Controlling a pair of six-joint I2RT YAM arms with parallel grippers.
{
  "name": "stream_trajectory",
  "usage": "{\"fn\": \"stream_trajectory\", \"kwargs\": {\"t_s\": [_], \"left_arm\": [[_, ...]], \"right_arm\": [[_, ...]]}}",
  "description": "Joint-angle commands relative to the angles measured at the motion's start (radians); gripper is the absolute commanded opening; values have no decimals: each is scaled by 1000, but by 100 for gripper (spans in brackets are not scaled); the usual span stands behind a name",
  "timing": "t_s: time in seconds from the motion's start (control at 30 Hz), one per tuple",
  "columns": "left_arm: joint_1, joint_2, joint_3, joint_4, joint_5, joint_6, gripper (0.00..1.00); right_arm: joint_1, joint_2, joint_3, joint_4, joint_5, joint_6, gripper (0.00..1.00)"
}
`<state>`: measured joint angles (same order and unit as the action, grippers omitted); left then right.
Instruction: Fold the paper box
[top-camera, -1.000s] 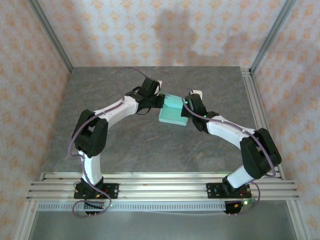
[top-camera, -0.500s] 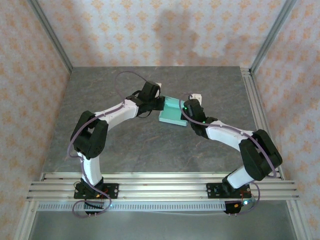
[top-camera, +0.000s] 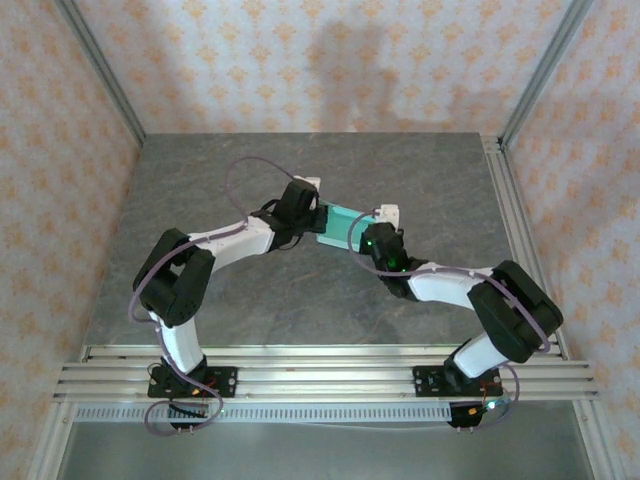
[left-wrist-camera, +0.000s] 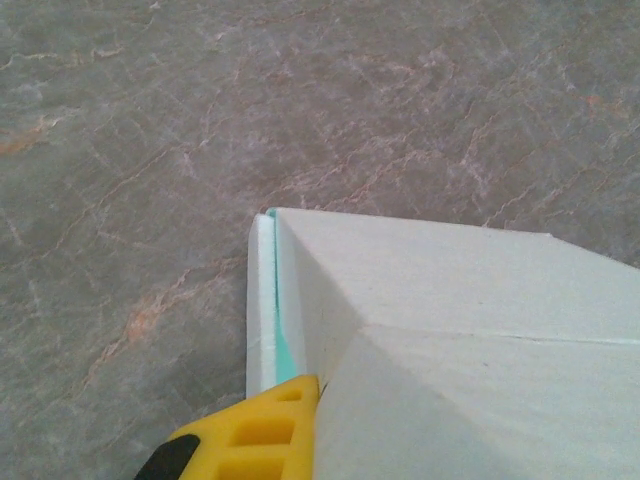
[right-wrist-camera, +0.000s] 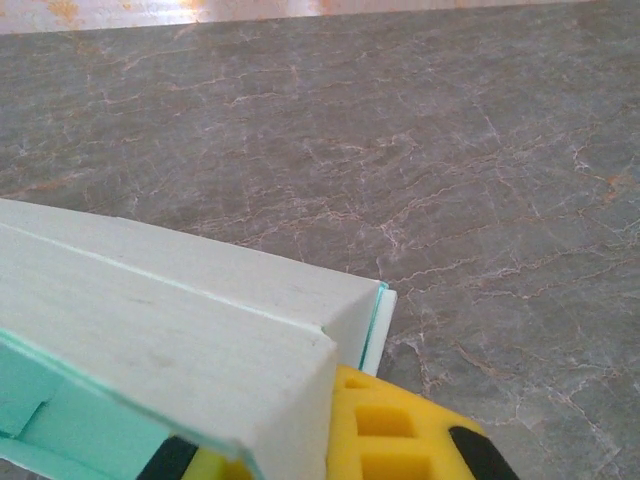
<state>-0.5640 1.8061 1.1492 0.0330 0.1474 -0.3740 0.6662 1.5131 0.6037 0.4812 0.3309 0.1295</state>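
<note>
The paper box (top-camera: 337, 223) is pale mint-green card, held over the middle of the table between my two grippers. My left gripper (top-camera: 313, 216) is shut on its left edge and my right gripper (top-camera: 366, 238) is shut on its right edge. In the left wrist view the box (left-wrist-camera: 450, 330) shows pale creased panels, and a yellow fingertip (left-wrist-camera: 250, 440) presses against its folded edge. The right wrist view has the box (right-wrist-camera: 150, 330) as a long folded panel with a mint inner face, clamped beside a yellow finger (right-wrist-camera: 400, 430). The left gripper's other finger is hidden behind the card.
The grey marble-patterned table (top-camera: 220, 180) lies bare around the box. Patterned walls stand at the back and sides, with aluminium posts (top-camera: 100, 70) in the corners. An aluminium rail (top-camera: 320, 370) runs along the near edge where both arm bases are bolted.
The box looks narrower from above than a second ago, tipped more on edge. The right gripper has moved nearer; the left wrist has shifted slightly nearer. Both grips are unchanged.
</note>
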Motion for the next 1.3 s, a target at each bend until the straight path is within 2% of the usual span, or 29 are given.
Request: {"fn": "stream_trajectory", "kwargs": {"t_s": [0.0,0.27,0.33,0.53,0.67,0.73,0.8,0.93,1.03,1.17,1.27], "left_arm": [[-28,-26,-63,23,-55,0,0],[-52,-21,-101,32,-130,31,0],[-55,-19,-100,23,-145,34,0],[-56,-13,-83,-5,-162,46,0],[-56,-13,-75,-4,-174,40,0],[-55,-12,-71,-2,-174,39,0],[-56,-12,-68,-4,-176,38,0],[-56,-10,-68,-1,-173,40,0],[-55,-8,-72,4,-169,40,0],[-56,-10,-70,-4,-158,42,0],[-56,-17,-73,0,-154,40,3]], "right_arm": [[27,18,-27,178,11,-31,0],[27,42,-67,279,2,-53,4],[27,33,-67,278,-13,-60,10],[26,-48,-67,213,-78,-69,50],[18,-127,-89,160,-208,-143,81],[11,-181,-99,117,-237,-163,91],[-2,-246,-101,47,-277,-191,96],[-19,-400,-44,-187,-289,-219,95],[-27,-461,0,-267,-269,-153,93],[-45,-459,51,-287,-222,26,86],[-91,-380,140,-396,-229,164,84]]}}
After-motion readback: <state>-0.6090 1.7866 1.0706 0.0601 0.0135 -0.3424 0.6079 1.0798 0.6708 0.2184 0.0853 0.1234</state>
